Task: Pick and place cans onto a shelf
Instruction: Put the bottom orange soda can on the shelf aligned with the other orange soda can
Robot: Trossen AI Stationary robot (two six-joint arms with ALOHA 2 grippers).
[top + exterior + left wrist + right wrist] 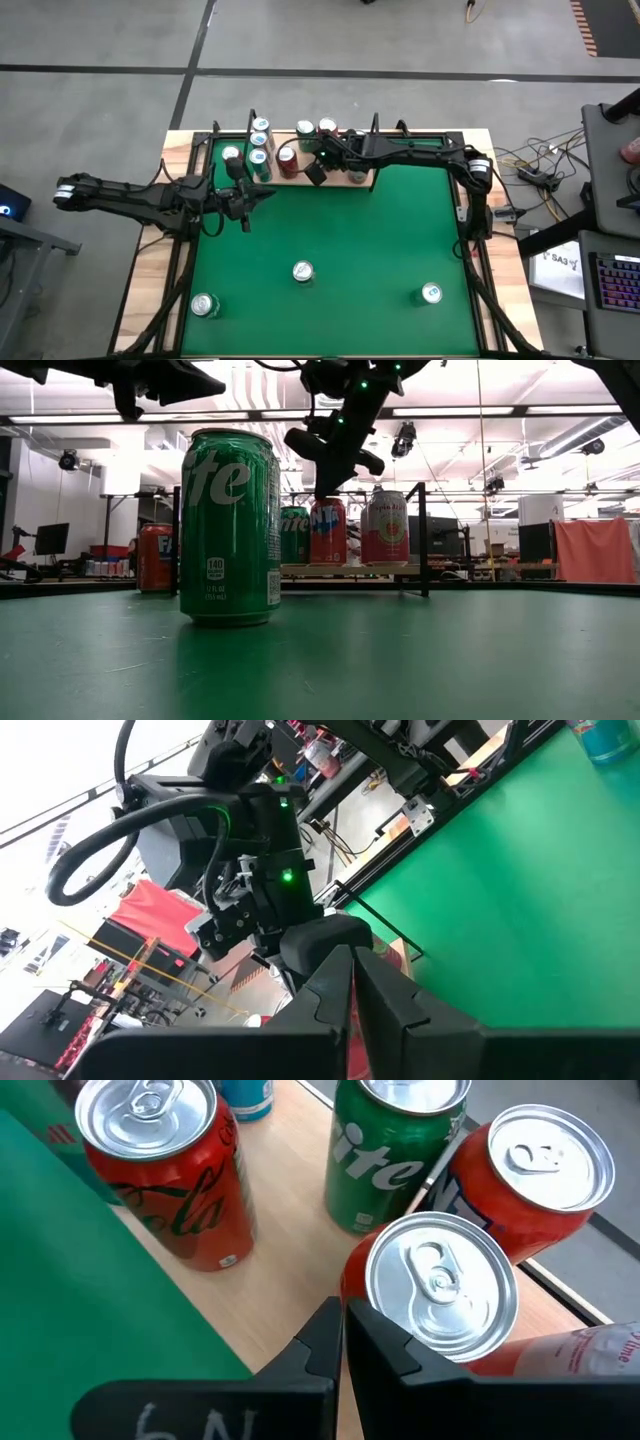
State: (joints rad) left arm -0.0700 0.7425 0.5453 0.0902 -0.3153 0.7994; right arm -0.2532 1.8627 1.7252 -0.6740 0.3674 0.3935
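Right pincer [316,172] closed, empty, over shelf [345,178] front edge beside the cans [288,160] standing there. Left pincer [246,208] closed, empty, above desk [370,240] just in front of shelf's left end. Three cans loose near desk's front: [205,305], [302,271], [431,293].

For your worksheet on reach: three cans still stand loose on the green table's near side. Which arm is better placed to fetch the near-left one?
Probably the left. Its claw hangs over the table's left half, nearer that can. The right claw is at the shelf among placed cans.
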